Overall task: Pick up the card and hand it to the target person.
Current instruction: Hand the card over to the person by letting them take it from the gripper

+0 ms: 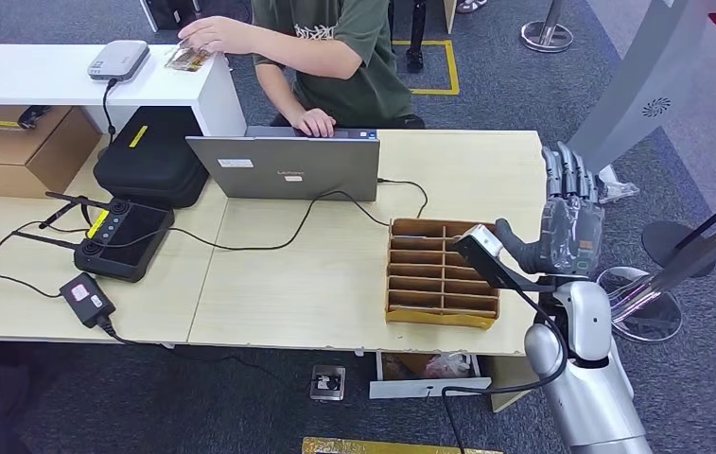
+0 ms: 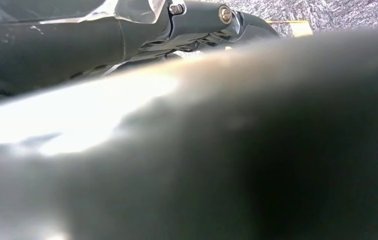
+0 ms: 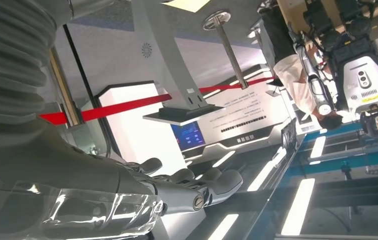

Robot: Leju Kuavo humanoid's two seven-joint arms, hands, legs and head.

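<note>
Right hand: the right hand (image 1: 571,222) is up in the air at the right end of the worktop (image 1: 335,284), just past the brown box.
Fingers: the fingers (image 1: 567,170) are straight and point up and away from the robot. They are spread open and hold nothing. In the right wrist view the fingers (image 3: 211,182) also reach out with nothing in them.
Left hand: the left wrist view is a dark blur with a bit of dark metal, so I cannot tell how that hand is set.
Brown box: a divider box (image 1: 444,272) with many slots sits on the worktop, just beside the right hand. I cannot tell what is in the slots.
Middle of worktop: a grey laptop (image 1: 285,166), a black controller (image 1: 125,236) with a screen, a black case (image 1: 152,156) and black wires.
Card: the card (image 1: 186,59) lies far off on the white counter (image 1: 61,74), well apart from the fingers.
Person: a person in a green shirt (image 1: 349,52) has one hand (image 1: 204,36) touching the card and the other hand (image 1: 316,121) at the laptop.
</note>
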